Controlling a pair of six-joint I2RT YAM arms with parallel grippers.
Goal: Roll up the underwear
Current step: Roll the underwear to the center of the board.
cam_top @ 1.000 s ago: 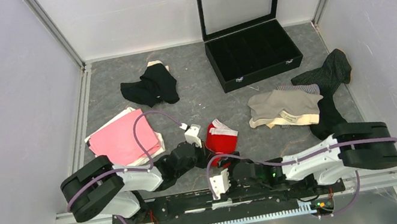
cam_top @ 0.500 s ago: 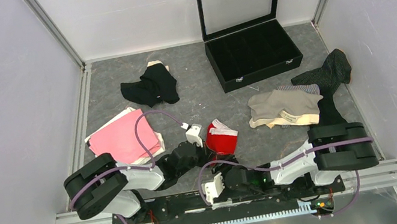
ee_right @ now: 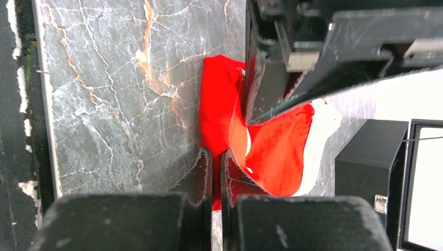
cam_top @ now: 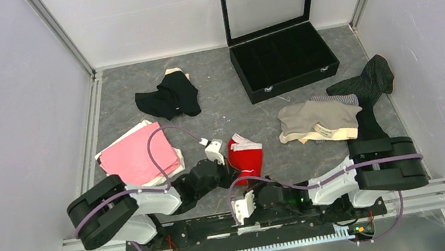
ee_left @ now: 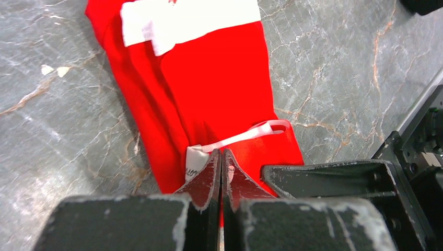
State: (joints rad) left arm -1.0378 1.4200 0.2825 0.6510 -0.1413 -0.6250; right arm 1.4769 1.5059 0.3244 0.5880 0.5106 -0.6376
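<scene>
The red underwear (cam_top: pixel 247 155) with its white band lies on the table just beyond the arm bases. In the left wrist view the red underwear (ee_left: pixel 209 83) stretches away from my left gripper (ee_left: pixel 221 151), which is shut on its near end beside a white label. My right gripper (ee_right: pixel 216 151) is shut on an edge of the same red underwear (ee_right: pixel 277 141), with cloth pinched between the jaws. From above, the left gripper (cam_top: pixel 230 167) and right gripper (cam_top: pixel 251 183) meet at the garment's near end. Black (cam_top: pixel 168 97), pink (cam_top: pixel 139 154), beige (cam_top: pixel 318 120) and dark pinstriped (cam_top: pixel 364 91) underwear lie around.
A black case (cam_top: pixel 281 54) with its glass lid raised stands at the back right. White walls enclose the table on three sides. A metal rail (cam_top: pixel 223 224) runs along the near edge under the arm bases.
My right gripper has closed on the red underwear's edge, and its arm has shifted left. The red garment now lies longer and narrower. The left gripper stays shut.
</scene>
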